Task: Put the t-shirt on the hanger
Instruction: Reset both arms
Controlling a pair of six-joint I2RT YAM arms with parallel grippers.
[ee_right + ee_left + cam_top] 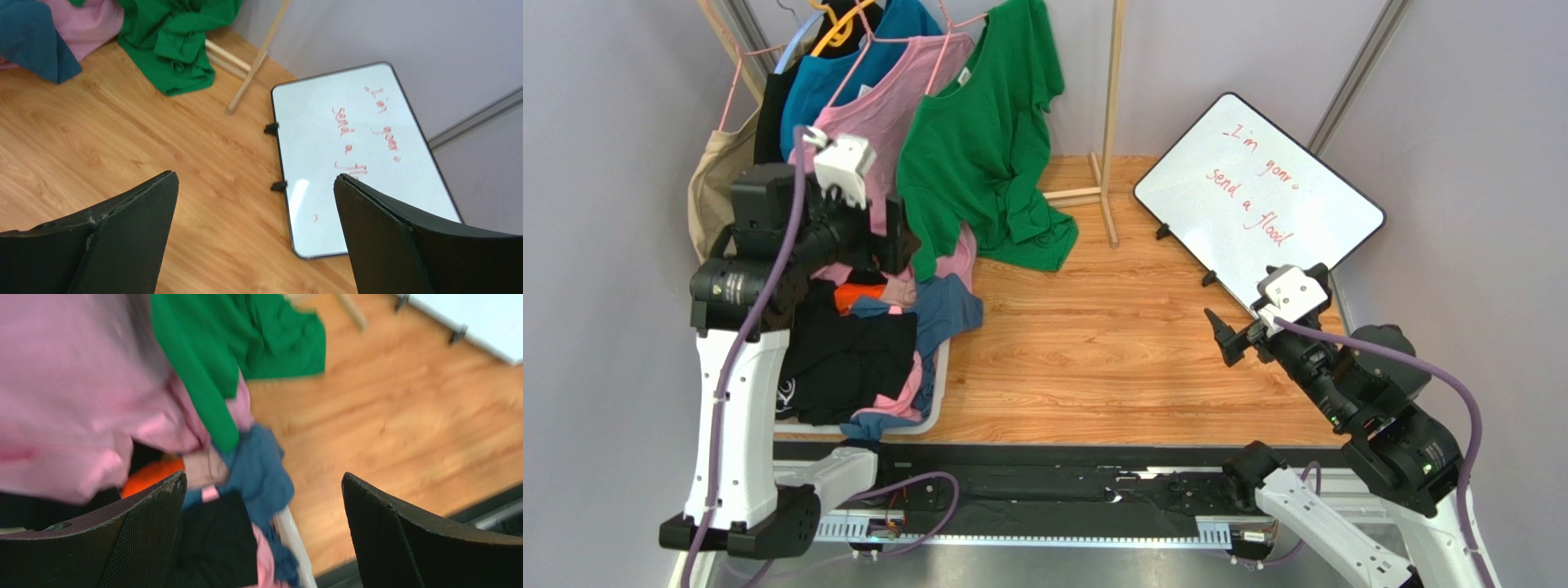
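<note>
The green t-shirt [983, 135] hangs from the rack at the back left, and its hem lies crumpled on the table. A thin pale-pink wire of the hanger [967, 22] shows at its shoulder; the rest is hidden by cloth. My left gripper [897, 239] is open and empty beside the shirt's lower left edge, over the laundry bin. In the left wrist view the shirt [196, 355] hangs just ahead of the open gripper [264, 478]. My right gripper [1222, 337] is open and empty over bare wood at the right. In its wrist view the shirt's hem [178, 37] lies off at the upper left.
A pink t-shirt [879, 116], a teal-blue shirt [824, 74] and a beige bag [719, 172] hang left of the green one. A white bin [934, 404] holds dark, blue and orange clothes. A whiteboard [1259, 202] leans at the back right. A wooden rack leg [1116, 86] stands behind.
</note>
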